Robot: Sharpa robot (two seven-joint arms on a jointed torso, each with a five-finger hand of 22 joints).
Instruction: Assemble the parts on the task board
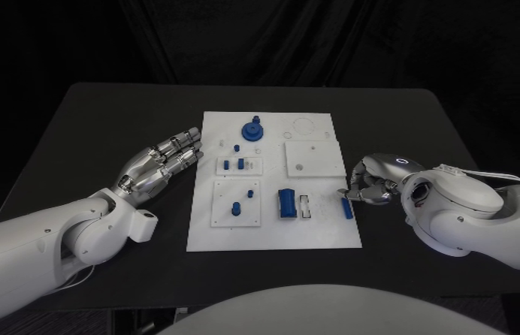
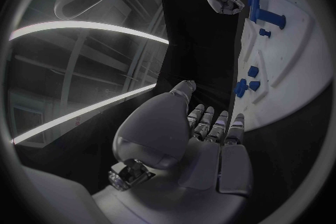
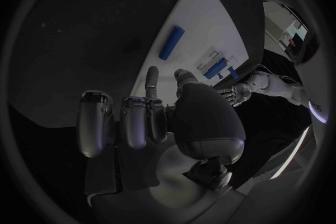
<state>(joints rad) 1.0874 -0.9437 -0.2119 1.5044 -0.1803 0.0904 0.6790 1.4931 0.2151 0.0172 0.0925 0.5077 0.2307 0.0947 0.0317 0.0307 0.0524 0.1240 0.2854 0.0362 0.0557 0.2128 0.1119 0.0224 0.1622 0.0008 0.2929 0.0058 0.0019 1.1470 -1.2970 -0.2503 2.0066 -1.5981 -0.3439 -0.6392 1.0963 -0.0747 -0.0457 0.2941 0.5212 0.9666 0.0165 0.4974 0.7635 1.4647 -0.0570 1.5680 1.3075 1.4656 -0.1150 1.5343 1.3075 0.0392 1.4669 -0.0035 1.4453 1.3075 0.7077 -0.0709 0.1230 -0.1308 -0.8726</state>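
Waiting beside the task board, the left hand lies flat, fingers wide and empty; the right hand, fingers curled and narrow, hovers by the board's opposite edge, just beside a loose blue bar (seemingly its next pick), holding nothing.

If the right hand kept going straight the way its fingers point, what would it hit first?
Most likely the small blue bar lying at the near right edge of the task board; the right hand is close beside it, though height above the table is unclear.
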